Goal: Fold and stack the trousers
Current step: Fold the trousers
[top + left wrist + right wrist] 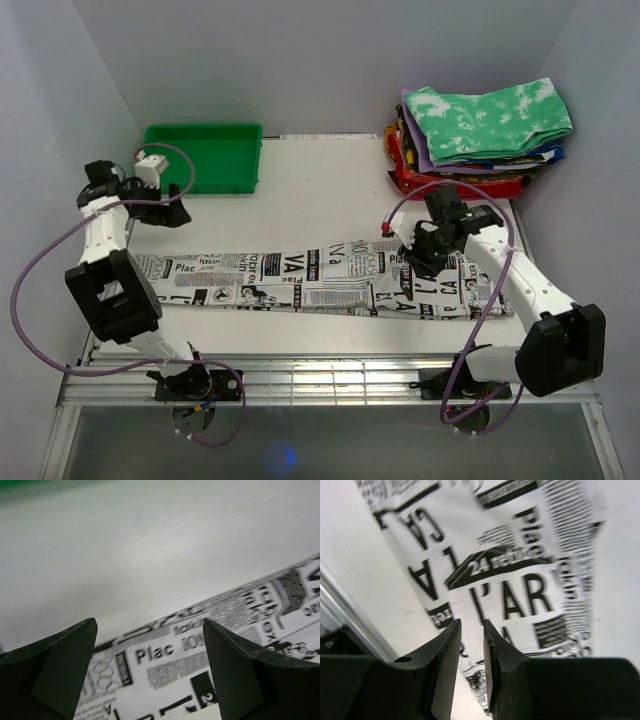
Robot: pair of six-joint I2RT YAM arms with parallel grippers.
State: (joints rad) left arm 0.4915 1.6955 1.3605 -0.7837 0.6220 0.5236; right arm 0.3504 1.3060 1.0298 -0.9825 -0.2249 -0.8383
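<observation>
Long white cloth trousers (320, 280) printed with black newspaper text lie flat, stretched crosswise on the white table (300, 215). Left gripper (150, 625) hangs over their left end, jaws spread wide, nothing in them. Right gripper (471, 623) is above the right end, jaws narrowed to a slit; nothing in them.

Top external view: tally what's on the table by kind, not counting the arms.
Newspaper-print trousers: 1
Green bin: 1
Stack of folded clothes: 1
Total: 3
</observation>
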